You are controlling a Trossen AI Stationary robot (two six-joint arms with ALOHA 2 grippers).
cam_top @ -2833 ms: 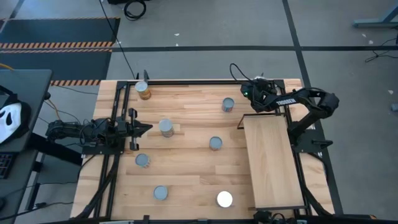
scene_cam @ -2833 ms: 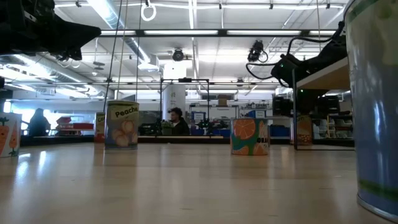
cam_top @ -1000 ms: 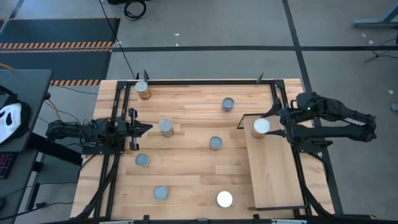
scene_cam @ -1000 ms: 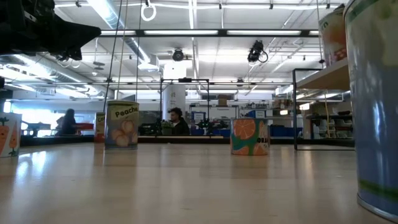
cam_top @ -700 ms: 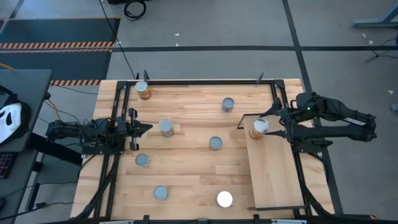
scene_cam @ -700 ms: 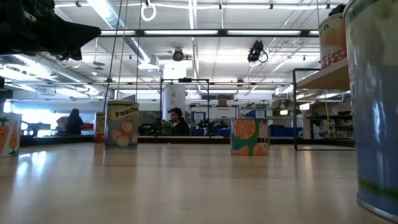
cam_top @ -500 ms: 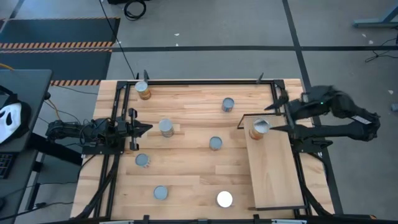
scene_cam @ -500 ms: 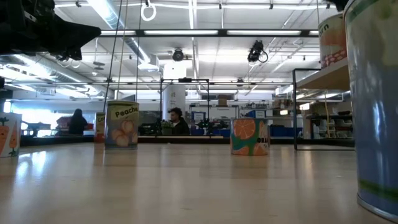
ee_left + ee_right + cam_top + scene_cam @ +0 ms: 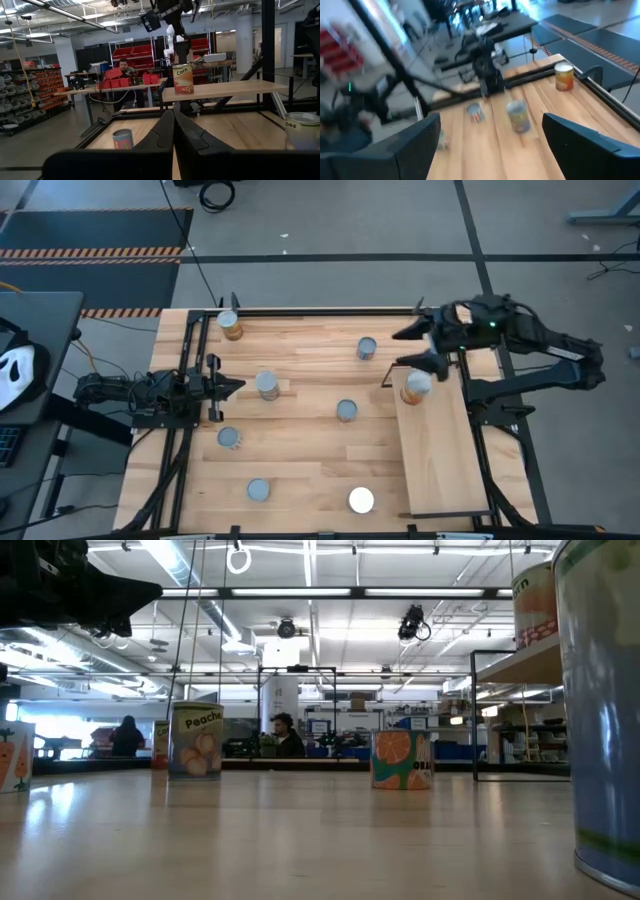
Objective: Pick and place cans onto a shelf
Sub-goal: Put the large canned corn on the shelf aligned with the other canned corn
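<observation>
Right gripper [image 9: 416, 348] open wide above orange-sided corn can [image 9: 416, 386] on pale wooden shelf [image 9: 440, 450]; rigid, smooth tin, grip mid-sidewall.

Right arm reaching in from the right edge of the table, elbow bent, forearm angled toward the far side. Right gripper [image 9: 420, 347] raised, fingers [image 9: 410, 145] spread wide, nothing between them. Left arm folded back at the left edge, waiting. Left gripper [image 9: 232, 387] pointing inward, fingers [image 9: 167, 131] pressed together, holding nothing.
</observation>
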